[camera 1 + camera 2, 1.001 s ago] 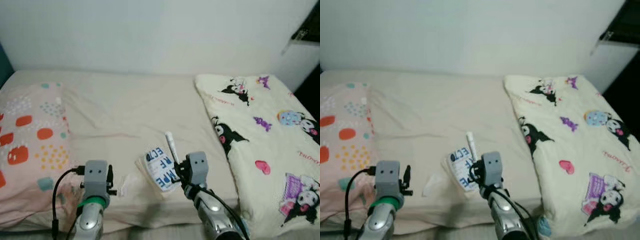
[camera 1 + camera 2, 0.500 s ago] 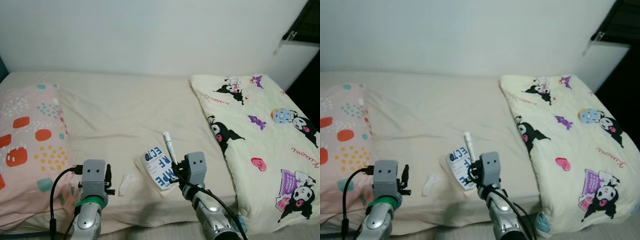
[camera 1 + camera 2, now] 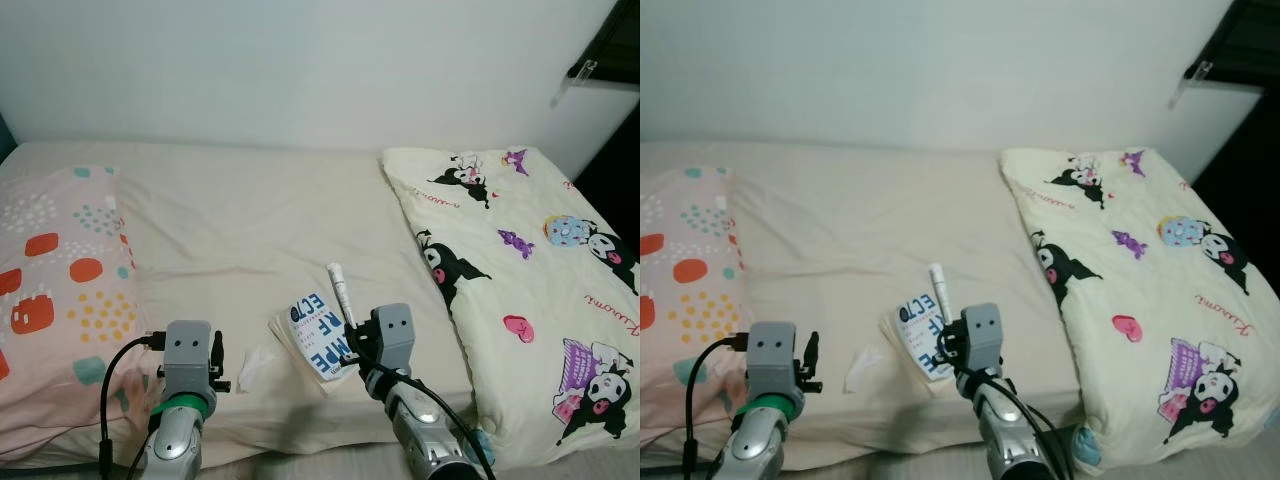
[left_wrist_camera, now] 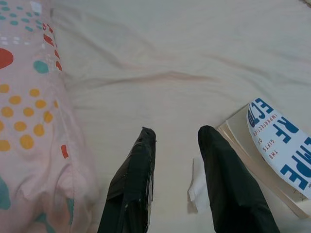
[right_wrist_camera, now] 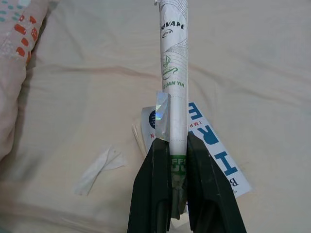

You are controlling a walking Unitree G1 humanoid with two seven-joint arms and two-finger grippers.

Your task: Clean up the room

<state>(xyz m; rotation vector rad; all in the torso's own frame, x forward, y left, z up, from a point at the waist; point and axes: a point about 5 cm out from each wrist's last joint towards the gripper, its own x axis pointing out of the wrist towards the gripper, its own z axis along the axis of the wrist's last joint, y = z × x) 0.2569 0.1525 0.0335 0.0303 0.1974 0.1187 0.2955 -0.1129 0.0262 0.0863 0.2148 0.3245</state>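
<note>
On the beige bed point(image 3: 250, 215) lies a white book with blue letters point(image 3: 318, 335), and a crumpled scrap of white paper point(image 3: 256, 366) rests just left of it. My right gripper point(image 5: 175, 144) is shut on the lower end of a white printed tube point(image 5: 174, 63), which points away over the book point(image 5: 216, 153). In the left eye view the tube point(image 3: 340, 290) stands up from my right gripper point(image 3: 352, 345). My left gripper point(image 4: 176, 133) is open above the sheet, holding nothing, with the paper scrap point(image 4: 197, 183) beside one finger.
A pink pillow with coloured dots point(image 3: 55, 280) lies at the left of the bed. A cream quilt with cartoon prints point(image 3: 520, 270) covers the right side. A white wall runs behind, and a dark shelf point(image 3: 612, 45) juts in at the top right.
The camera has shifted a little, so the whole scene has slid. Both arms hold their pose, and the tube stays in my right gripper.
</note>
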